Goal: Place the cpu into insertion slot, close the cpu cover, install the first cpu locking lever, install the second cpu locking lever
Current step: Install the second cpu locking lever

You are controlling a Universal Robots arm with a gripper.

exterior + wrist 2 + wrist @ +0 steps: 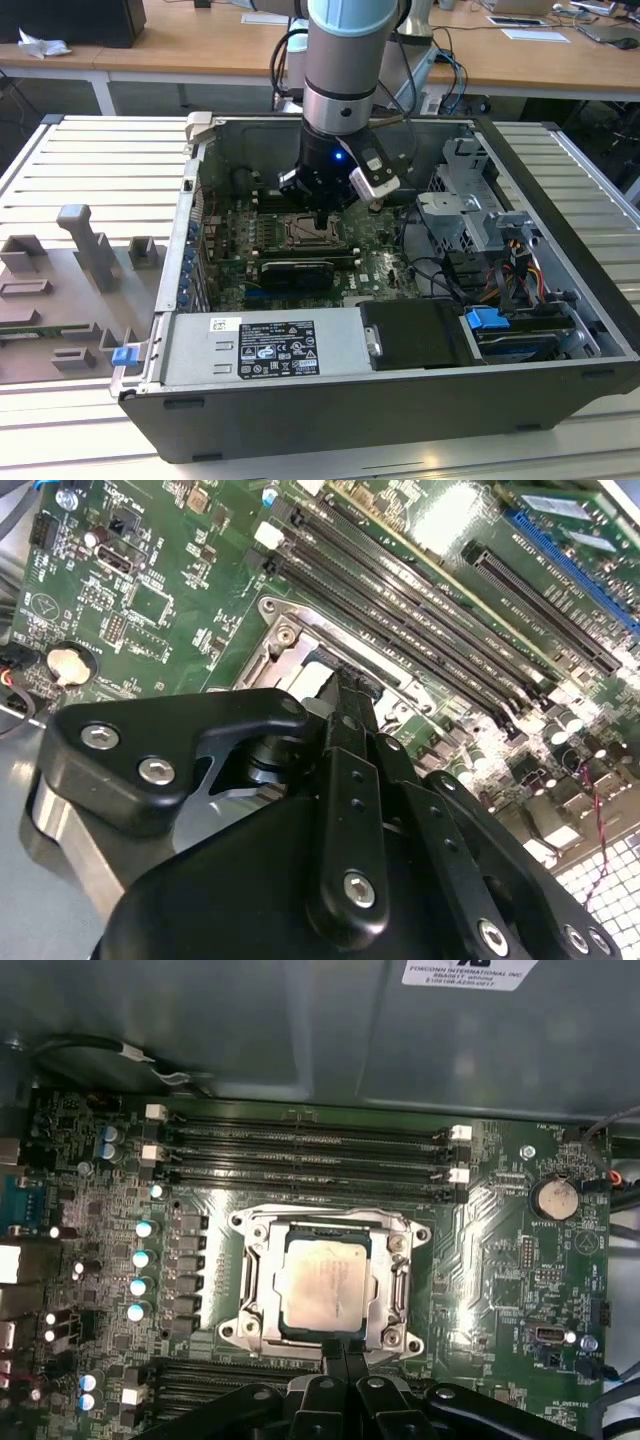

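On the desk [60, 150], toward the exterior view's left, grey fixture blocks [85, 255] stand beside an open computer case [400, 400]; within the case the green motherboard [375, 255] lies flat, and the arm [345, 60] reaches down over its middle; the gripper [322, 222] hangs right above the insertion slot [312, 233], its fingers pressed together into one narrow tip and pinching nothing that can be seen. In the first wrist view the cpu [322, 1285] sits flat inside the insertion slot [262, 1290], pale metal top upward, framed by the cpu cover [398, 1282] lying down around it; the gripper [342, 1355] tip meets the socket's edge nearest the camera; whether it touches the metal cannot be told; long black memory slots [300, 1150] run along the far side of the socket, and a round coin battery [553, 1198] sits near the board's edge. In the second wrist view the gripper [345, 695] tip rests at the socket rim [285, 630], with memory slots [420, 630] just beyond.
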